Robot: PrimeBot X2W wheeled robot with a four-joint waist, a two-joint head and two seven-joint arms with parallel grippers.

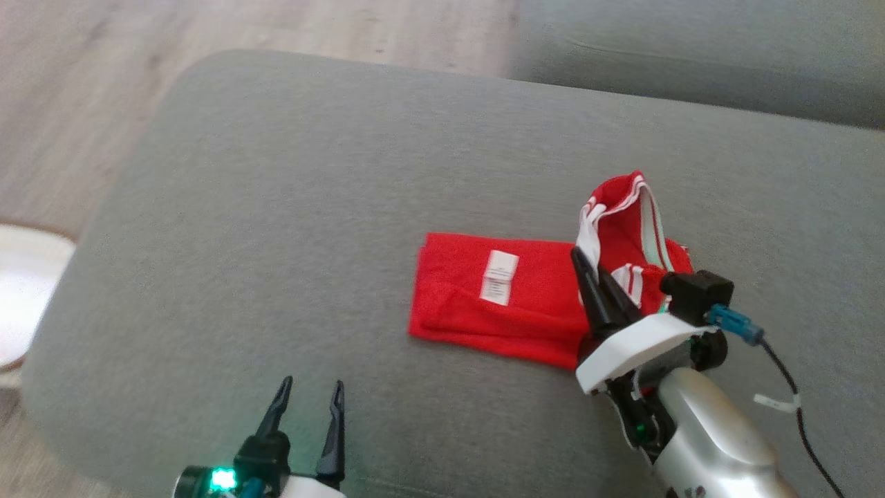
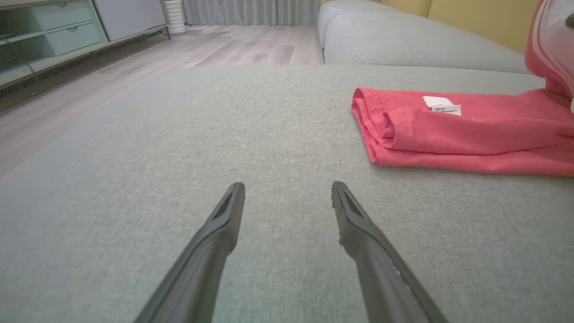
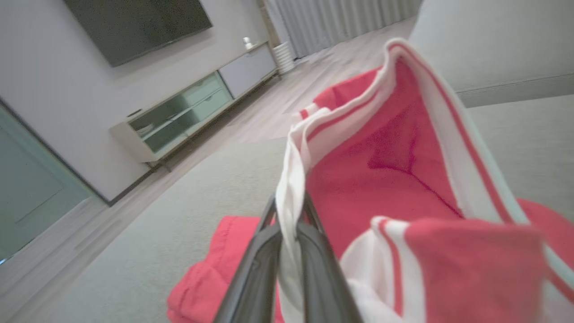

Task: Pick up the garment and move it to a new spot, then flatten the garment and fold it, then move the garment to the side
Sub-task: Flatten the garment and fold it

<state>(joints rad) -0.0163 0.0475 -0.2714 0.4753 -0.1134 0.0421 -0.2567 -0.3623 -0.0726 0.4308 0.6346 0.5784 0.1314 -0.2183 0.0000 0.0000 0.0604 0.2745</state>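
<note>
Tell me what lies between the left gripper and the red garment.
Nothing lies there: bare grey cushion separates the left gripper from the garment, as the left wrist view shows.

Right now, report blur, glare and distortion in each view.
Head view: even light; a pale round thing at the left edge is blown out, and there is a green glow by the left gripper. Left wrist view: the garment blurs at its raised end, top right. Right wrist view: tilted, with the fabric near the right gripper smeared.

Garment (image 1: pixel 498 297) lies on sofa cushion (image 1: pixel 276 207), right of centre
</note>
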